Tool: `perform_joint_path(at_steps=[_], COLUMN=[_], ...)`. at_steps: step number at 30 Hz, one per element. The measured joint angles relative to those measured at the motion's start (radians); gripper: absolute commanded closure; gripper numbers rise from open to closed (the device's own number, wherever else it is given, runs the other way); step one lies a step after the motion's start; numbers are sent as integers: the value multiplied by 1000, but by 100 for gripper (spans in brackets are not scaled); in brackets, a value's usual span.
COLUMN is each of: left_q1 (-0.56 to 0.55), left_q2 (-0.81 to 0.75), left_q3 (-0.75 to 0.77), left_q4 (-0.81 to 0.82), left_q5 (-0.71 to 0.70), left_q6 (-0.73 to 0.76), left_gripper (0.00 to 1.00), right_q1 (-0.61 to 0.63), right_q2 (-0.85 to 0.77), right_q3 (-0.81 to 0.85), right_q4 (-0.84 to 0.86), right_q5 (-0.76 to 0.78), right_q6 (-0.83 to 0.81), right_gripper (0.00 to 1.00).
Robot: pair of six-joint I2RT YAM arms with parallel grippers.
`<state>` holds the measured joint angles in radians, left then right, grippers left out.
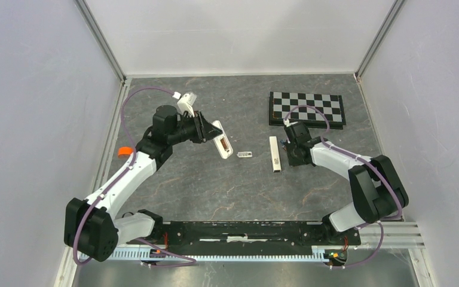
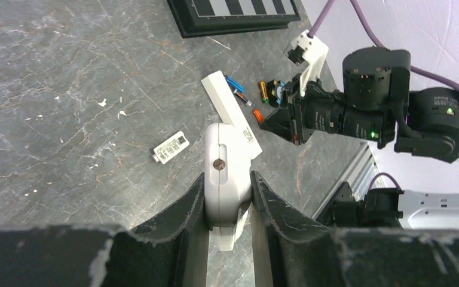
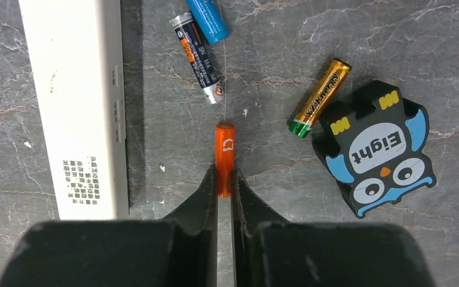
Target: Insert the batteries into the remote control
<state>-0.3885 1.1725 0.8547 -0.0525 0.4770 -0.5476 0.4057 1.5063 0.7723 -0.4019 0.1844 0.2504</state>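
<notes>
The right gripper [image 3: 224, 186] is clenched on the near end of the orange battery [image 3: 225, 146], which lies on the table [image 1: 185, 185]. The cell's long axis is in line with the fingers and parallel to the white bar [image 3: 72, 89] on its left.

Just beyond its far end lie a black-and-orange battery [image 3: 196, 57] and a blue battery [image 3: 208, 21]. To the right, a gold battery [image 3: 320, 95] touches an owl-shaped block [image 3: 376, 149].

The left gripper [image 2: 227, 179] grasps the remote control [image 2: 222, 149] across its thickness, the long axis pointing away from the fingers. In the top view the battery recess faces up, but its contents cannot be told.

A small labelled white piece [image 2: 170, 147] lies between remote and bar. The chessboard [image 1: 306, 109] lies beyond.
</notes>
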Motion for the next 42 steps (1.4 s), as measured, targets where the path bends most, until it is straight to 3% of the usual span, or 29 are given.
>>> perform_joint_path(at_steps=[8,15,25,32,37,42], left_q1=[0,0,0,-21,-58,-80], left_q2=[-14,-21,34,163,252,302], left_q3=[-43,-45,-59,-57,-61,-78], left_q4=[71,109,238,384,564,799], left_q5=[74,92,132,231,286,285], left_q6=[14,10,-148,-267,-373,-489], left_gripper=[98,98,98,98,98,98], right_q1=[0,0,0,1,14,56], right_q2=[-67,-233,-464,-491,-452,-403], right_q3=[-55,-67,-66,-36,100,268], right_q4=[22,43,243,455,342,137], right_q5=[-14,-106,-551,-869,-889,-768], right_q6=[-21,-54,-10,91,68,8], right_gripper=[96,96,96,96,95,95])
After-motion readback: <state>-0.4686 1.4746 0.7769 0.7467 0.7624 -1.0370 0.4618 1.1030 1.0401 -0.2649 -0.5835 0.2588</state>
